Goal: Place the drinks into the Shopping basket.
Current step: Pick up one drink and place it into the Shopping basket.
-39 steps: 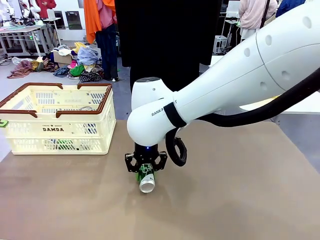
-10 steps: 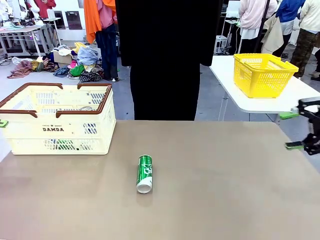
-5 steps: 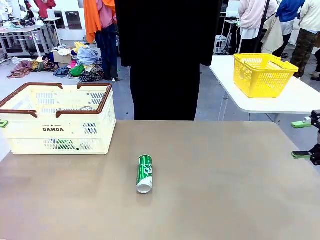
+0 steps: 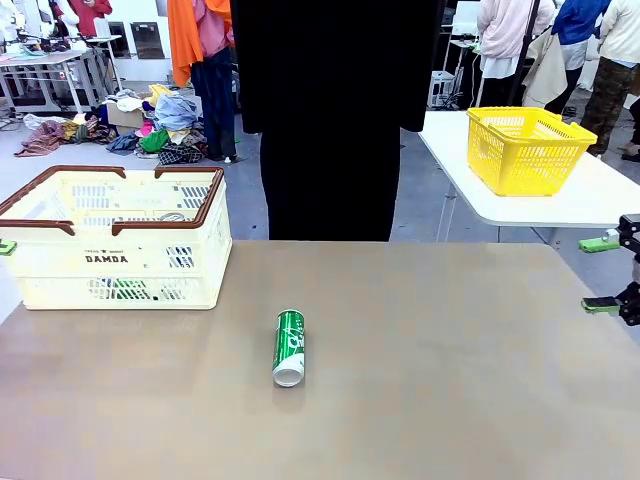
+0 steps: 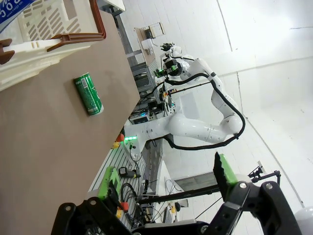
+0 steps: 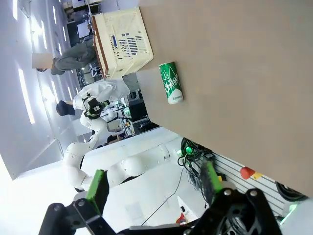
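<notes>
The table (image 4: 450, 400) takes up the lower half of the front view, brown and mostly bare. The Shopping basket (image 4: 60, 270) sits at the frame's left, cream with a brown rim, and through its slots something green shows low inside — likely a drink already delivered.

One green can (image 4: 289, 346) lies on its side near the middle of the frame, silver end toward the camera, well apart from the basket. It appears again in the upper left of the left wrist view (image 5: 88, 93) and in the upper middle of the right wrist view (image 6: 170, 82).

The right gripper (image 4: 612, 275) is at the right edge of the front view, jaws spread and holding nothing; its green pads (image 6: 97, 188) stand wide at the bottom of its own view. The left gripper (image 5: 166, 188) is likewise released and empty.

The step in hand looks to be fetching this last can. A lying can rolls — so the jaws should straddle it across its round body, near mid-length, and come straight down before closing. Then lift clear of the basket's rim before releasing over the open middle.
</notes>
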Action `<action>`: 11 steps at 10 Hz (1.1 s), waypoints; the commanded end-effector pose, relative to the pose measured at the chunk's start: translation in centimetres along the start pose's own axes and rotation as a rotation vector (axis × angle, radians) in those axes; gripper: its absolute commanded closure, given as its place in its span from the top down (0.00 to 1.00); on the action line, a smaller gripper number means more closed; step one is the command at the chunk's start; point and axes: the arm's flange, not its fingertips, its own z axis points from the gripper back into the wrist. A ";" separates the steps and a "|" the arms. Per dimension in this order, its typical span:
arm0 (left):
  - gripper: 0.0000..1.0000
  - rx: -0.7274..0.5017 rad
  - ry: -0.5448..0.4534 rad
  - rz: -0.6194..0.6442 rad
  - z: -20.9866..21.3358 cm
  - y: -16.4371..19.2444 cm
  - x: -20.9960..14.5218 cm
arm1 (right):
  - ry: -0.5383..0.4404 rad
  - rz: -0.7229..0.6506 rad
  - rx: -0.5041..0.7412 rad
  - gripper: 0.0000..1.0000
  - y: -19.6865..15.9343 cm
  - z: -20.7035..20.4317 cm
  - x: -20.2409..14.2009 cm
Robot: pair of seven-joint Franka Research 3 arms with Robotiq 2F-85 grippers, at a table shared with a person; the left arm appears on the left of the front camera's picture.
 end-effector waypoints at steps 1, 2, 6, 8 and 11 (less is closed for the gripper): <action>1.00 0.107 0.024 0.066 -2.7 -2.7 1.5 | -0.006 -0.019 0.027 1.00 0.7 0.1 0.0; 1.00 0.232 0.095 0.118 -6.7 -5.3 3.3 | -0.006 -0.019 0.027 1.00 0.7 0.1 0.0; 1.00 0.702 0.427 0.066 -27.2 -11.6 8.6 | -0.006 -0.019 0.027 1.00 0.7 0.1 0.0; 1.00 1.012 0.492 0.046 -37.1 -12.0 8.8 | -0.006 -0.019 0.027 1.00 0.7 0.1 0.0; 1.00 1.375 0.477 -0.017 -48.0 -7.7 7.2 | -0.006 -0.019 0.027 1.00 0.7 0.1 0.0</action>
